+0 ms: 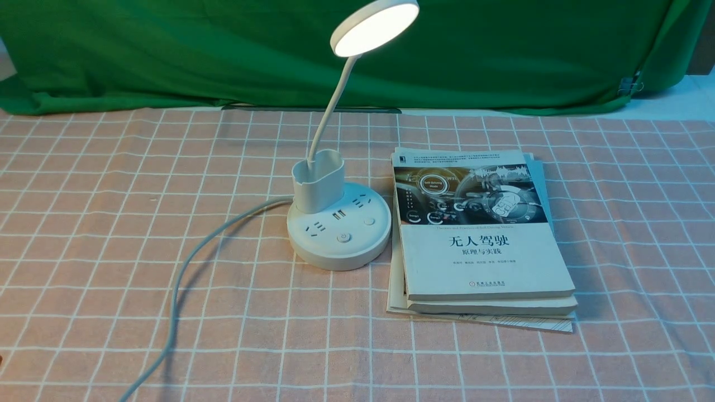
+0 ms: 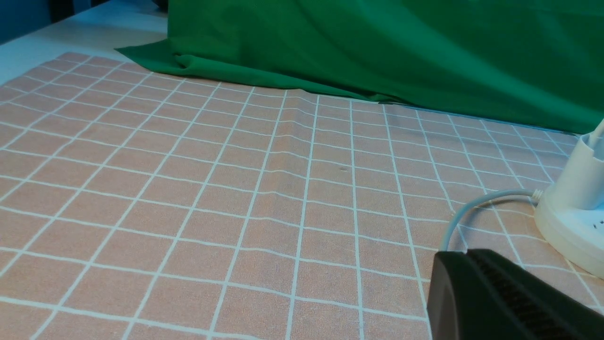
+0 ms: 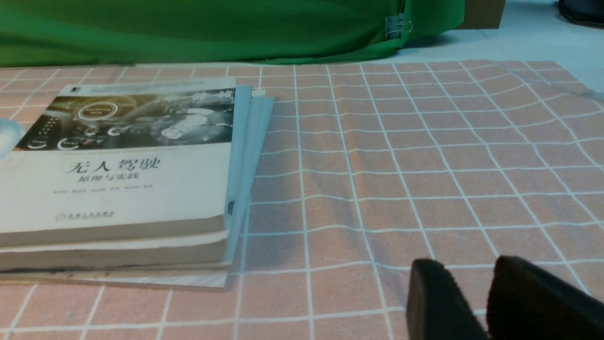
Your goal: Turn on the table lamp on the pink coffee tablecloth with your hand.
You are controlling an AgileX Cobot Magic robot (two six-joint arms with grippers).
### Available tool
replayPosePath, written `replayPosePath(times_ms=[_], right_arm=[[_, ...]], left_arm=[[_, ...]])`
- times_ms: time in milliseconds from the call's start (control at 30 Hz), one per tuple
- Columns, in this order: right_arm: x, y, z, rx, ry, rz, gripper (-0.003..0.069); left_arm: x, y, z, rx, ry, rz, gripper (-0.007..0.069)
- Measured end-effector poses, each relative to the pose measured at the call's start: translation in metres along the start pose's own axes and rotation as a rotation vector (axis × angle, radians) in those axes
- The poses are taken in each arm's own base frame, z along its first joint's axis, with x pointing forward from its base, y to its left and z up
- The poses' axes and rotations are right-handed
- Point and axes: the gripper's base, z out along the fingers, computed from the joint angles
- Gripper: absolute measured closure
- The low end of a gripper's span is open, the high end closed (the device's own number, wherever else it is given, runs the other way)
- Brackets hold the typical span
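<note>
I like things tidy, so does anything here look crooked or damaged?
Only the stack of books and papers looks untidy: its lower sheets poke out unevenly beneath the white-covered top book. The white disc-headed lamp stands upright and lit.

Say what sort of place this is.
Probably a robot test workspace: a green backdrop cloth hangs behind a pinkish-brown gridded tablecloth, and a black robot gripper reaches in.

From my station I see the table lamp lit, its neck leaning right, on the pink coffee tablecloth. Its cord curves off toward my left; a stack of books sits just beside the base, before the green backdrop.
</note>
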Motion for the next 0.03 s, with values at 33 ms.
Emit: replayPosePath(times_ms=[33], right_arm=[[0.0000,0.0000,0.0000,0.000,0.000,0.000,0.0421]], left_arm=[[0.0000,0.0000,0.0000,0.000,0.000,0.000,0.0603]])
